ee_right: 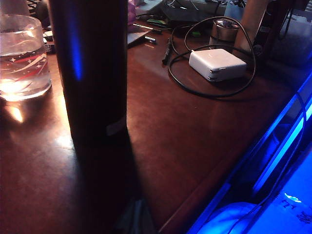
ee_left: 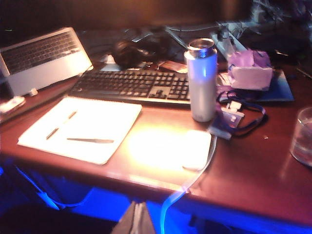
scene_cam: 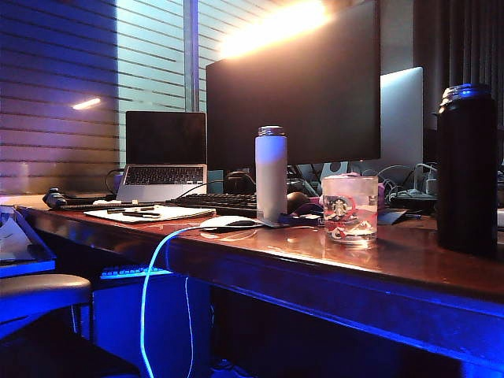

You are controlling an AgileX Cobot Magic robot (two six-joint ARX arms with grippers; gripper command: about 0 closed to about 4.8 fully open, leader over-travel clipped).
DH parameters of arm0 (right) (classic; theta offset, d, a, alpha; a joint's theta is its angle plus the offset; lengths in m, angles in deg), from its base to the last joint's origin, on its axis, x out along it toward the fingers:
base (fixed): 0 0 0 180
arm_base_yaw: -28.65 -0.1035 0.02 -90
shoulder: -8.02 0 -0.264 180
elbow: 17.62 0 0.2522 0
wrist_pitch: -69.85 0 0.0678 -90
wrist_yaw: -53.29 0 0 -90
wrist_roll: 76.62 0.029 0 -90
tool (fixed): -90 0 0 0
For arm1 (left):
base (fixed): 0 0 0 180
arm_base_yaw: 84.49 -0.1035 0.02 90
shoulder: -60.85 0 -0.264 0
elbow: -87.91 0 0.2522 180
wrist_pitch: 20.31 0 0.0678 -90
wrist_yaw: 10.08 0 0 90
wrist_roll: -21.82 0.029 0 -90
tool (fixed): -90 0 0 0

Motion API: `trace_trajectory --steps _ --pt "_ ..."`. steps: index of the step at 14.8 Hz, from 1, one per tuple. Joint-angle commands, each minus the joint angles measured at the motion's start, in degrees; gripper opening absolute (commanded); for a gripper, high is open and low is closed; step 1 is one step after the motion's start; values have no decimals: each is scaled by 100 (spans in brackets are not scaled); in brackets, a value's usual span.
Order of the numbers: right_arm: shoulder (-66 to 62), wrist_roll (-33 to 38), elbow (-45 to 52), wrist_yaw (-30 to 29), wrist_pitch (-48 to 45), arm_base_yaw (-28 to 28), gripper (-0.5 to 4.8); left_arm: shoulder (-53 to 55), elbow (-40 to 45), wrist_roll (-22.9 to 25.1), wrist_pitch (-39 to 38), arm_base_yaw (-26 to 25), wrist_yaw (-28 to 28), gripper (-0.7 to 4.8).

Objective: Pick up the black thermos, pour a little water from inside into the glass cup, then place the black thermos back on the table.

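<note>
The black thermos (scene_cam: pixel 467 169) stands upright at the right end of the table (scene_cam: pixel 315 260), its lid off. The glass cup (scene_cam: pixel 350 209), with water in it, sits left of the thermos, and neither is touched. In the right wrist view the thermos (ee_right: pixel 90 73) rises close ahead of my right gripper (ee_right: pixel 138 214), which is shut and empty, low over the wood by the front edge. The cup (ee_right: pixel 22 56) shows beside the thermos. My left gripper (ee_left: pixel 137 217) is shut and empty, out in front of the table edge; the cup (ee_left: pixel 303 136) lies far off to its side. Neither arm shows in the exterior view.
A slim white bottle (scene_cam: pixel 271 173) stands left of the cup. Behind it are a keyboard (ee_left: pixel 131 85), a laptop (scene_cam: pixel 164 157) and a monitor (scene_cam: pixel 295 87). A notebook with pens (ee_left: pixel 83 126) and a white mouse (ee_left: pixel 195 148) lie near the front edge. A white charger (ee_right: pixel 217 64) with cable lies beyond the thermos.
</note>
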Motion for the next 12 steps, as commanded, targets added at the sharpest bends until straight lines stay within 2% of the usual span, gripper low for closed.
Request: trace_trajectory --steps 1,3,7,12 --pt "7 13 22 -17 -59 0 -1 -927 1202 -306 546 -431 -15 -5" --pt "7 13 22 -17 -59 2 -1 -1768 2286 -562 973 -675 225 -5" --pt "7 13 22 -17 -59 2 -1 -3560 3974 -706 1189 -730 765 -4" --pt "7 13 22 -17 -59 2 -1 -5176 5154 -946 988 -754 848 -5"
